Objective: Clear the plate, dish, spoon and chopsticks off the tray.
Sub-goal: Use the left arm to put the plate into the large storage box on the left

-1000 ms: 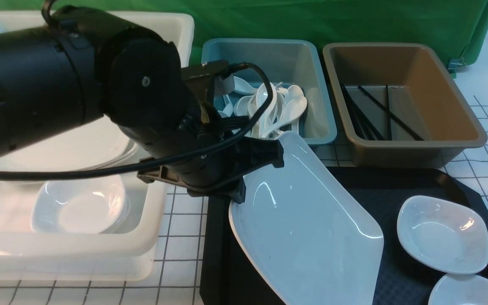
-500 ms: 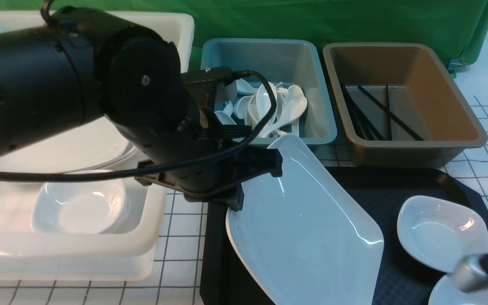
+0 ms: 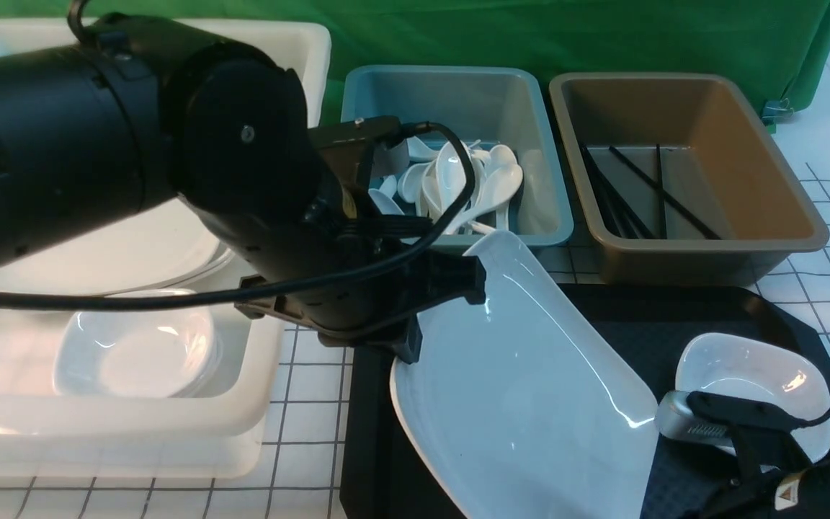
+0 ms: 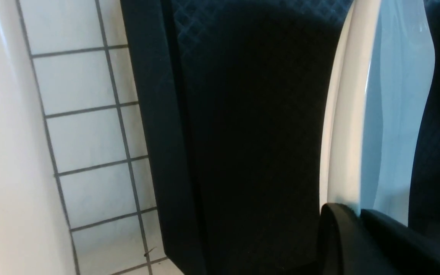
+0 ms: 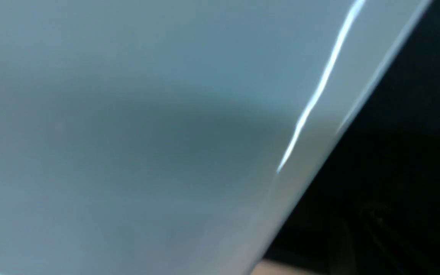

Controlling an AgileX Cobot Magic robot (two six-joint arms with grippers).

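Note:
The large white plate [image 3: 530, 389] is tilted, its left rim raised over the black tray [image 3: 638, 317]. My left gripper [image 3: 444, 306] is shut on that rim; the left wrist view shows both jaws pinching the plate [image 4: 357, 114] edge above the tray [image 4: 250, 114]. A small white dish [image 3: 753, 375] sits at the tray's right. My right arm [image 3: 761, 447] reaches in low over it; its jaws are hidden. The right wrist view shows only the blurred plate [image 5: 128, 133]. Spoons [image 3: 472, 180] lie in the blue tub. Chopsticks [image 3: 645, 187] lie in the brown tub.
A white bin [image 3: 170, 425] at the left holds small dishes and large plates, close to my left arm. The blue tub [image 3: 458, 94] and the brown tub [image 3: 746, 166] stand behind the tray. The table has a white grid cloth [image 3: 307, 382].
My right arm has come in from the lower right over the small dish and hides the second dish at the corner. The plate's raised rim shifted slightly; my left gripper keeps its hold.

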